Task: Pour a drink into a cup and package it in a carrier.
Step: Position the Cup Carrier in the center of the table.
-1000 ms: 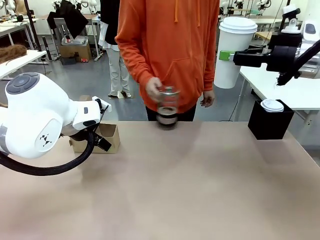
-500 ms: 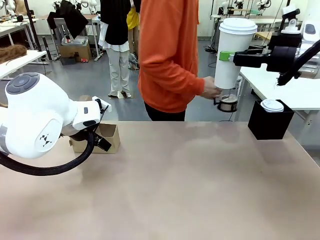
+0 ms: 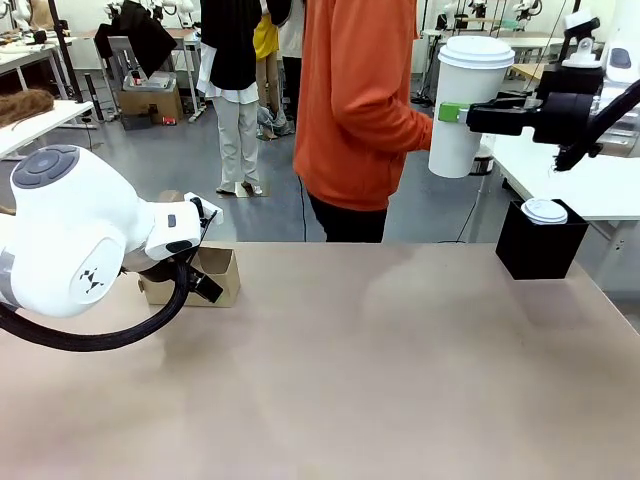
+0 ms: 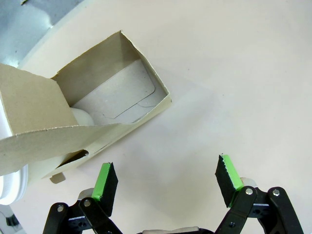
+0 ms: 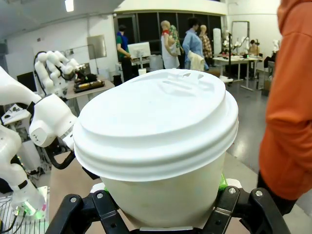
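Note:
My right gripper [image 3: 455, 111] is shut on the tall white paper cup [image 3: 470, 85] with its white lid, holding it upright high above the table's far right. The lidded cup [image 5: 156, 146] sits close up in the right wrist view. The brown cardboard carrier [image 3: 205, 276] stands at the table's left, partly behind my left arm. My left gripper [image 4: 168, 178] hangs open just above and beside the carrier [image 4: 105, 97], nothing between its green pads [image 4: 106, 181]. The pitcher with the dark drink is mostly hidden behind the cup.
A person in an orange hoodie [image 3: 360, 110] stands side-on at the far edge, an arm reaching behind the cup. A black square box [image 3: 540, 250] topped by a white lid [image 3: 545, 210] sits at the far right. Bare tabletop [image 3: 350, 370] spreads across the middle.
The person lifted the pitcher from the table's far middle, carried it right behind the cup and mostly out of sight, turning side-on. Both arms stayed still.

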### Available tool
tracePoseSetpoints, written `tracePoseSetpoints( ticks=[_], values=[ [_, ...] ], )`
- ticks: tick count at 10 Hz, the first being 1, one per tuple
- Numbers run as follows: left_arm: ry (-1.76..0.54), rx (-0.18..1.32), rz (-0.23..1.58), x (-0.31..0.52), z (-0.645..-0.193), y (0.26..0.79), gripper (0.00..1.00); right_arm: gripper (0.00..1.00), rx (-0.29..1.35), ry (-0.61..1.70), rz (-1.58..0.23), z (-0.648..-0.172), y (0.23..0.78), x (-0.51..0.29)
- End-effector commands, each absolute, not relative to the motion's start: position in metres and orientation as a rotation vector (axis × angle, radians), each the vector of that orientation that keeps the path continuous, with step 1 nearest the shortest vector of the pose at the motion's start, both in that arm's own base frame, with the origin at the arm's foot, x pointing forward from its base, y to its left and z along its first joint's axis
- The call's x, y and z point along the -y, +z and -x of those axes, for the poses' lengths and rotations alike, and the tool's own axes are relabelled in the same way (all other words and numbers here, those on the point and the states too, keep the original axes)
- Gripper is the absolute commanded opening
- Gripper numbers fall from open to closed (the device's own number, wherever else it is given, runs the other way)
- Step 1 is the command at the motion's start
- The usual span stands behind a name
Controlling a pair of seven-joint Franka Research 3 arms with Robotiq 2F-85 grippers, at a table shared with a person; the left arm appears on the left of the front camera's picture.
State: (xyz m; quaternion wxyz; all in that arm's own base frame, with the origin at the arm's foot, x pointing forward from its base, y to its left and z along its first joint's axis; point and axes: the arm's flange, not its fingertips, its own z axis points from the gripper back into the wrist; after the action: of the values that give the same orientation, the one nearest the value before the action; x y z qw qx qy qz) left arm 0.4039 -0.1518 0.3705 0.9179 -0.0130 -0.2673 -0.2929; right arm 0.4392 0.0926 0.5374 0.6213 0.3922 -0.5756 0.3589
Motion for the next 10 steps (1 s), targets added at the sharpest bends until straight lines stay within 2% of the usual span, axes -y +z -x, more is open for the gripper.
tracePoseSetpoints(
  ticks=[1,3,7,10],
  values=[
    [-0.602,0.550,0.027,0.152,-0.404,0.370,1.00,0.80,1.331,0.825,-0.909,-0.442,0.543,-0.095],
    [-0.497,0.574,0.024,0.148,-0.405,0.425,1.00,0.80,1.331,0.825,-0.909,-0.442,0.543,-0.095],
    [-0.373,0.493,0.087,0.138,-0.414,0.524,1.00,0.80,1.331,0.825,-0.909,-0.442,0.543,-0.095],
    [-0.256,0.413,0.104,0.116,-0.465,0.543,1.00,0.80,1.331,0.825,-0.909,-0.442,0.543,-0.095]
  ],
)
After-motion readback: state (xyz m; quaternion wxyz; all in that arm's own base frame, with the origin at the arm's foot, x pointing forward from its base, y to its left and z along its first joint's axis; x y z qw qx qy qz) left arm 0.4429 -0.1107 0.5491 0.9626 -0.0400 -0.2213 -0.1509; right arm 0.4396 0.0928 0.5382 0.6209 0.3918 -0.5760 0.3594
